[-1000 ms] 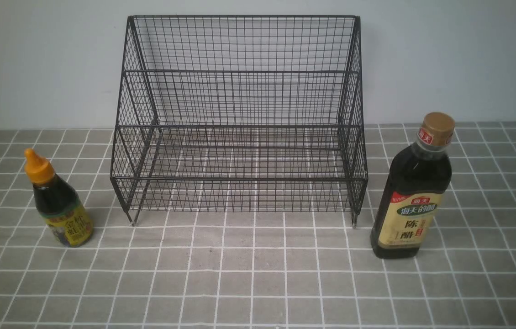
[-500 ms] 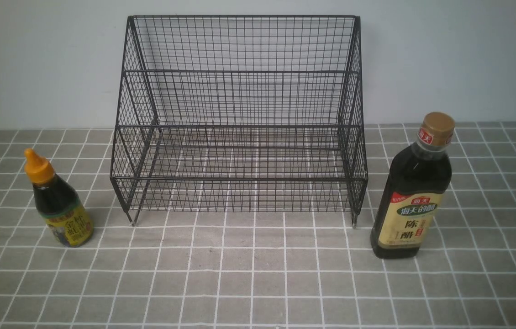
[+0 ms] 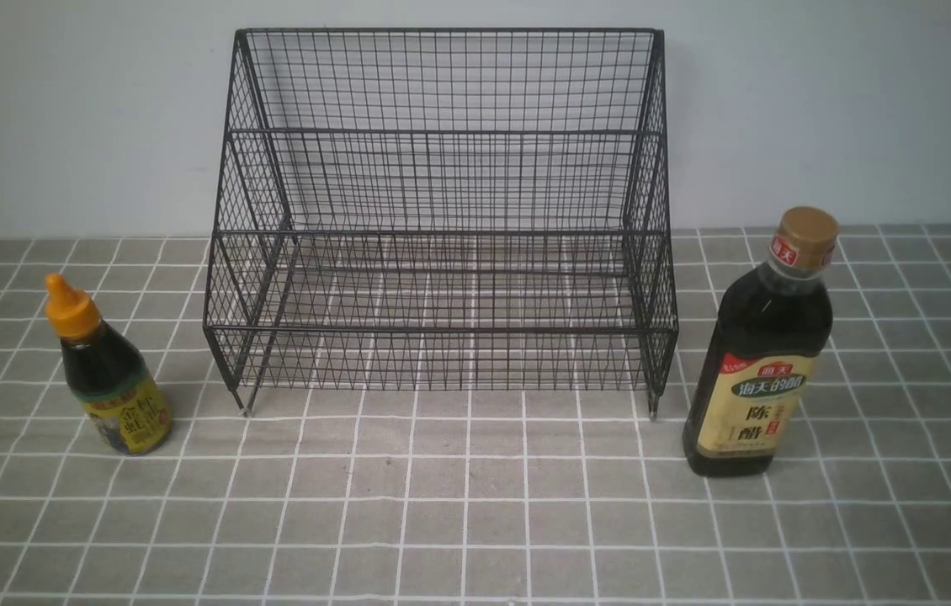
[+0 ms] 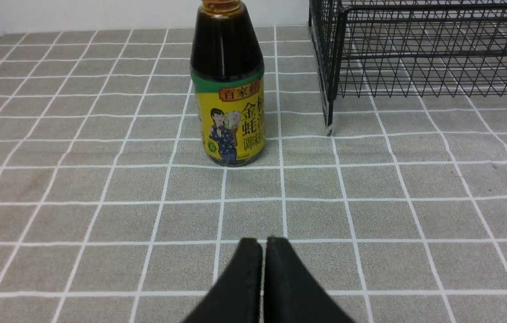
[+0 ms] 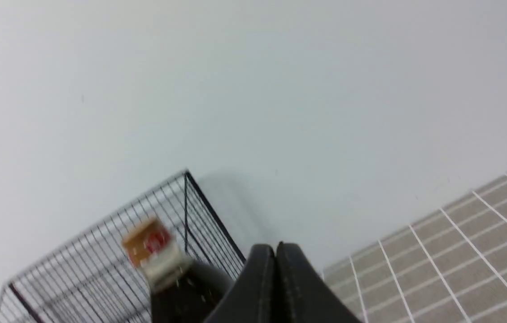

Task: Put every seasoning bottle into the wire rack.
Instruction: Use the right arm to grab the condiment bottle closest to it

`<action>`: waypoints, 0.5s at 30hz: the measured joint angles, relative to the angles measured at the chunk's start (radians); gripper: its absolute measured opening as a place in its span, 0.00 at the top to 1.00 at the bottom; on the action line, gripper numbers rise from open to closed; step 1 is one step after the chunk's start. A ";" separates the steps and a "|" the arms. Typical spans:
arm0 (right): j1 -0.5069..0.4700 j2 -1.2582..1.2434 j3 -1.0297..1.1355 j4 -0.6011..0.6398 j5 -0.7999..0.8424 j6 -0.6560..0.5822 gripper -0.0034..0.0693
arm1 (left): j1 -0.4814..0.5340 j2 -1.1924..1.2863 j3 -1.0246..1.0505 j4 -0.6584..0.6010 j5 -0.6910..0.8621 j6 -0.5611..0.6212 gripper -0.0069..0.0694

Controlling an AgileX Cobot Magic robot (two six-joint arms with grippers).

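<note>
The black wire rack [image 3: 442, 210] stands at the back middle of the checked cloth, both tiers bare. Left of it stands the short seasoning bottle [image 3: 105, 374] with an orange nozzle and yellow label. Right of it stands the tall seasoning bottle [image 3: 757, 353] with a tan cap and cream label. Neither arm shows in the front view. In the left wrist view my left gripper [image 4: 263, 242] is shut and holds nothing, a short way in front of the short bottle [image 4: 229, 89]. In the right wrist view my right gripper [image 5: 276, 246] is shut and holds nothing, well in front of the tall bottle [image 5: 177, 278], tilted toward the wall.
A grey cloth with white grid lines [image 3: 475, 505] covers the table. A pale wall [image 3: 63, 109] rises right behind the rack. The rack's front corner leg [image 4: 329, 128] stands just beside the short bottle.
</note>
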 joint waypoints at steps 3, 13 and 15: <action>0.000 0.000 0.000 0.034 -0.044 -0.002 0.97 | 0.000 0.000 0.000 0.000 0.000 0.000 0.92; 0.000 0.109 -0.304 -0.135 0.165 -0.037 0.97 | 0.000 0.000 0.000 0.000 0.000 0.000 0.92; 0.000 0.221 -0.408 -0.177 0.273 -0.052 0.97 | 0.000 0.000 0.000 0.000 0.000 0.000 0.92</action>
